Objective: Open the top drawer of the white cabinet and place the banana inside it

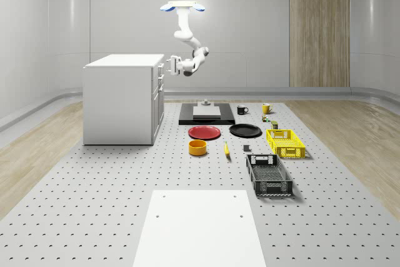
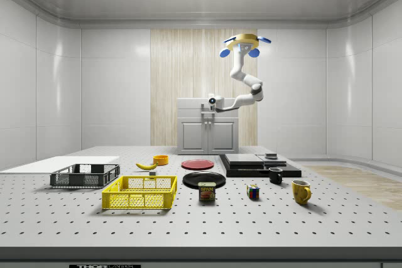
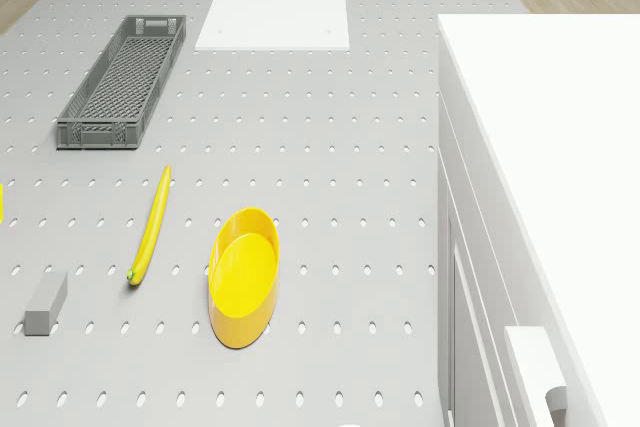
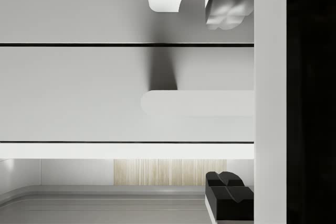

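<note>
Nearest on the tabletop (image 1: pixel 94 217) lie one dark crate (image 1: pixel 269 175) and one yellow crate (image 1: pixel 285 142). One banana (image 1: pixel 226 149) lies beside one yellow bowl (image 1: pixel 198 147); two plates follow. Further back, the arm hangs beside the white cabinet (image 1: pixel 119 98). The gripper (image 1: pixel 170 64) is at the top drawer handle (image 4: pixel 197 103), fingers wide apart around it, partly cut off.

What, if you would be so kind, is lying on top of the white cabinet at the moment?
Nothing that I can see: the white cabinet has a bare top in the whole-scene and drone views. Its far back edge falls outside the drone view. The banana lies on the tabletop.
</note>
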Controlling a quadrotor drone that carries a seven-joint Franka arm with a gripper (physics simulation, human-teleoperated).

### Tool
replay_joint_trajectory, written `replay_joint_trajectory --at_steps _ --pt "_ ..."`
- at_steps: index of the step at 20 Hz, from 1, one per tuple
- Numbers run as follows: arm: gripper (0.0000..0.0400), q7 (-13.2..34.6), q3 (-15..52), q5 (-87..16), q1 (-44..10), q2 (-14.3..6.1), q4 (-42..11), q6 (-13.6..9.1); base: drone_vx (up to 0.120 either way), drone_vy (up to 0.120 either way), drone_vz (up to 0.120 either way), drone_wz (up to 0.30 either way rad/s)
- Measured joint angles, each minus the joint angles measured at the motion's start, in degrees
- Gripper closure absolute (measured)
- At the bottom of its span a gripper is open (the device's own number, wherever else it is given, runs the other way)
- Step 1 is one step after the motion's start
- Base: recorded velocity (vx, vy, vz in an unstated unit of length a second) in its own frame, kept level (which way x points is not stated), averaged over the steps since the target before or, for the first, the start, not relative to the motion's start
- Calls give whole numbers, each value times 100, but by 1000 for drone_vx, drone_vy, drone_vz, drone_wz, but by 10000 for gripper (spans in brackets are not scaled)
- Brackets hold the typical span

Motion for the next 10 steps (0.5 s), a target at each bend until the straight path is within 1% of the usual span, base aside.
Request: replay_joint_trajectory --at_steps 7,10 --pt "0 -73 168 204 43 110 0 127 0 0 0 0" --pt "0 -143 158 267 95 241 73 142 0 0 0 0"
